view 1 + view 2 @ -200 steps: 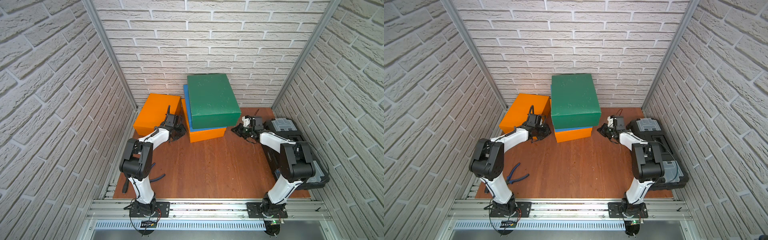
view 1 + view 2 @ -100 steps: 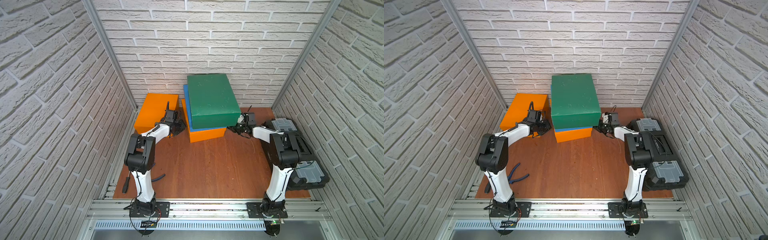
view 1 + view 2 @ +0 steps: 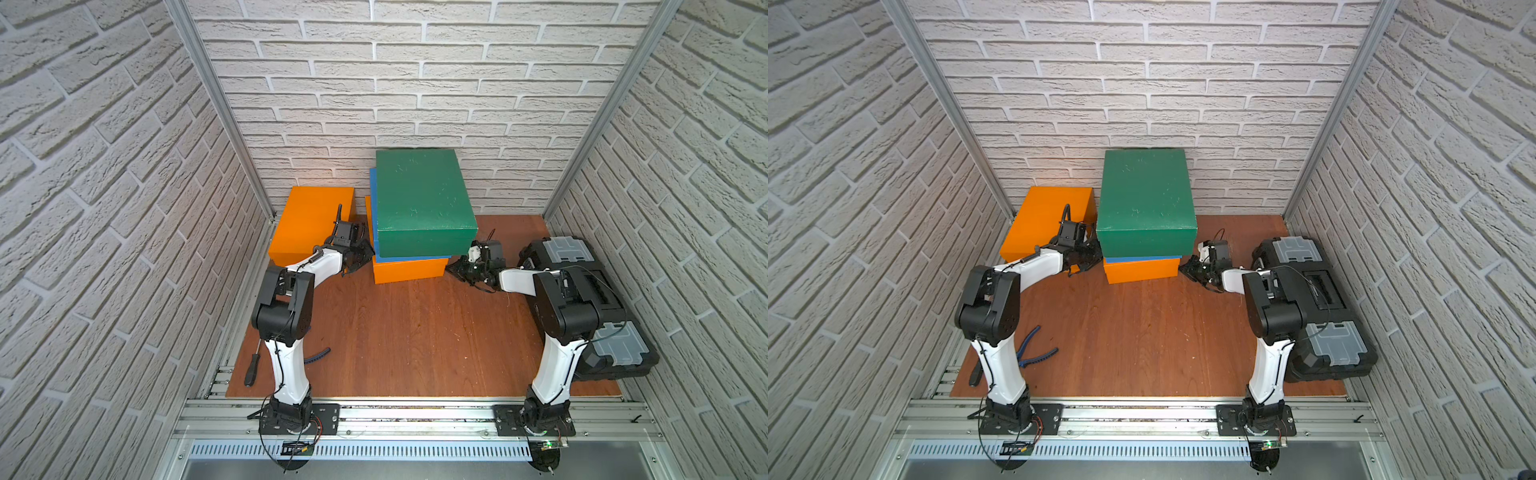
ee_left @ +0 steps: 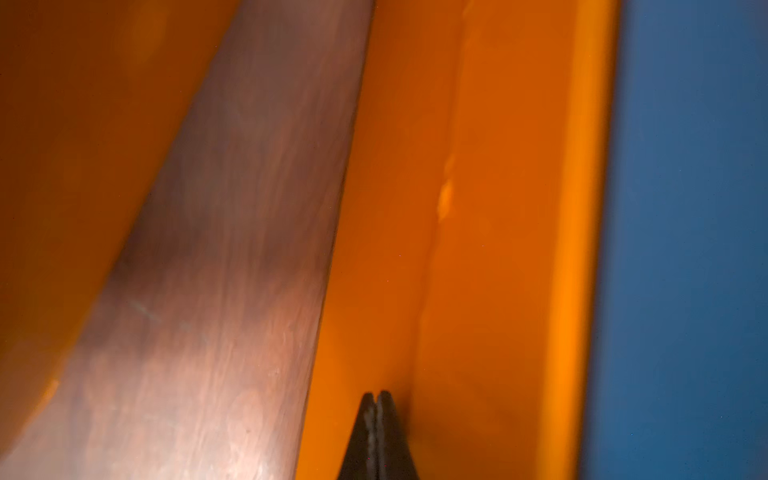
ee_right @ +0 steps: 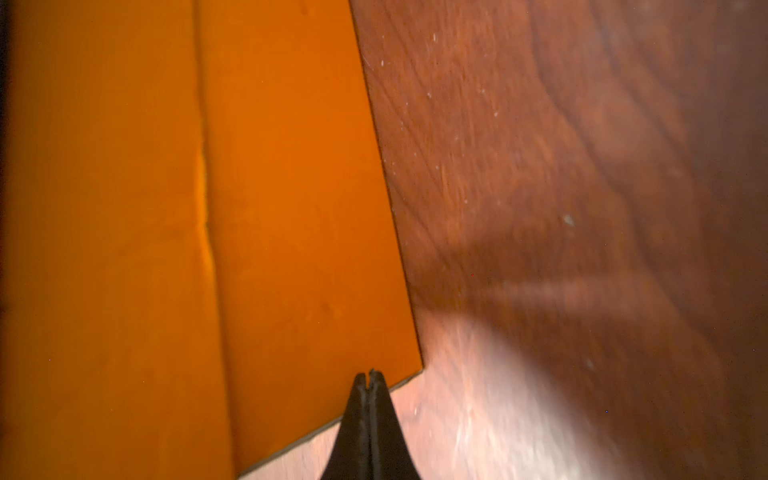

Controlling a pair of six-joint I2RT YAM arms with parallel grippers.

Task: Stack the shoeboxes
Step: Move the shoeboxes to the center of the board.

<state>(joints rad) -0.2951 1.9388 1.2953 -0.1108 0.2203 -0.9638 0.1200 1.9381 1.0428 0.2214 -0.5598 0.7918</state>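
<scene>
In both top views a three-high stack stands at the middle of the worktop's [image 3: 415,340] rear edge: the green shoebox [image 3: 419,195] on the blue shoebox [image 3: 372,208] on the lower orange shoebox [image 3: 409,270]. All are matte card, with long axes running front to rear and short ends facing the front edge. The green one sits shifted right, baring a blue strip on its left. The lone orange shoebox [image 3: 307,220] lies in the rear left corner on much the same heading, just beside the stack. The left tool [image 3: 360,259] reaches into the gap between them, and the right tool [image 3: 455,270] is low at the stack's front right corner. A black toolbox [image 3: 598,286] lines the right edge, and a screwdriver [image 3: 251,370] and pliers [image 3: 1034,353] lie near the front left corner. In the left wrist view the left tool [image 4: 377,399] has its tips pressed together, just beside the lower orange wall. In the right wrist view the right tool [image 5: 369,376] is likewise together, at that box's bottom corner on the woodgrain.
</scene>
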